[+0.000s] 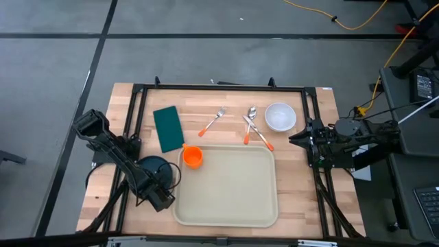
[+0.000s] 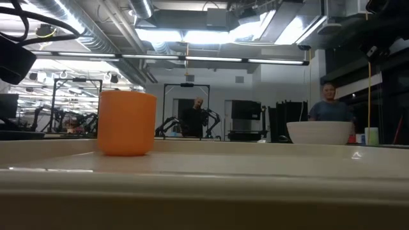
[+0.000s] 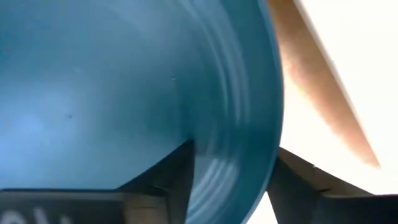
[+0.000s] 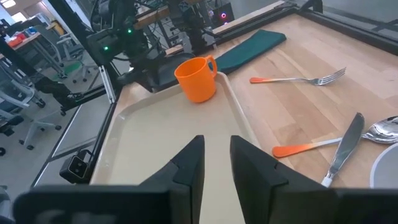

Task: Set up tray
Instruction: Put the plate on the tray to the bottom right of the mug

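trays I see: one
orange cups: one
teal plates: one
green napkins: one
white bowls: one
forks: one
knives: one
spoons: one

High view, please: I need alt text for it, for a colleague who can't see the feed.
A cream tray lies on the wooden table with an orange cup in its far left corner. The left gripper reaches over a dark teal plate beside the tray; the right gripper waits at the right. Beyond lie a green napkin, fork, knife, spoon and white bowl.

The tray looks like smooth, slightly glossy plastic; the worktop is pale wood; the napkin seems matt cloth.
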Available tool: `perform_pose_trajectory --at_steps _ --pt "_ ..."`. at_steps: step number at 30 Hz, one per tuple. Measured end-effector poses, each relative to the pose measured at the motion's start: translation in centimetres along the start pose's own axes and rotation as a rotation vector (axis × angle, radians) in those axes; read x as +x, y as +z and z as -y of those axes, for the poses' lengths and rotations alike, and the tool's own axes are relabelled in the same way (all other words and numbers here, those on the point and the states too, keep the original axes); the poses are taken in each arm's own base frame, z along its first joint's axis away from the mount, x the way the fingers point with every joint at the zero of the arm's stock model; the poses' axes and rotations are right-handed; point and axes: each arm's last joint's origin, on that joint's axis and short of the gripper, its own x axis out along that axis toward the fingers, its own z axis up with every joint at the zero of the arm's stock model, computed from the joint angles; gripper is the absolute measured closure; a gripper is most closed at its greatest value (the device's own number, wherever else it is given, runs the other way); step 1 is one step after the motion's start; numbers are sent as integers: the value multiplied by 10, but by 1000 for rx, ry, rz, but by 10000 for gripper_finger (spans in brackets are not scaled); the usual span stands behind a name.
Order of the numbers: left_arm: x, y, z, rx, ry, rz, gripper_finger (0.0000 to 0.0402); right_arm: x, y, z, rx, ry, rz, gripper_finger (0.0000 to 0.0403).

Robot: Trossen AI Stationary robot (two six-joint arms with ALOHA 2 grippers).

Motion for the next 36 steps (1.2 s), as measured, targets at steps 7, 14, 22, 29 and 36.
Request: perform_pose_trajectory --at_steps 7,14,22,29,36 --pt "0 0 0 9 -5 13 366 0 0 0 -4 0 0 320" --pt "-24 2 9 3 -14 70 392 0 0 0 -5 0 0 320" --pt "-120 7 25 2 -99 220 400 0 0 0 -7 -1 0 320" --pt "-238 20 23 128 -285 586 400 0 0 0 -8 -3 -4 320" --pt "-336 41 37 448 -563 835 400 0 -1 0 -7 -3 -5 320"
